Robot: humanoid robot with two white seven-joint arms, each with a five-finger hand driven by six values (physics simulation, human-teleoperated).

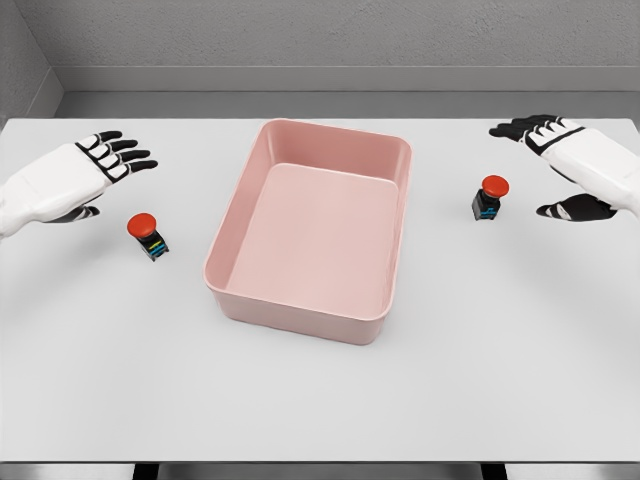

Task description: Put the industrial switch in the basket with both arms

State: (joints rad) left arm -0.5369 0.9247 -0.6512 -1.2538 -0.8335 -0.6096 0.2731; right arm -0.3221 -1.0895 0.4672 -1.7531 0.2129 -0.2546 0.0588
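Two industrial switches [148,236] [488,198] flank the pink basket [300,306] on the white table [320,400], both hands' [75,180] [575,160] fingers spread apart.

A white table [320,400] carries three things. A pink basket [232,262] sits at its middle (its inside bare). Left of the basket stands one industrial switch [147,236] with a red button; right of the basket, slightly farther back, stands a second switch [490,198].

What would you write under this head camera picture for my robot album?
Two open hands, left and right, hover beside two red-buttoned switches flanking an empty pink basket.
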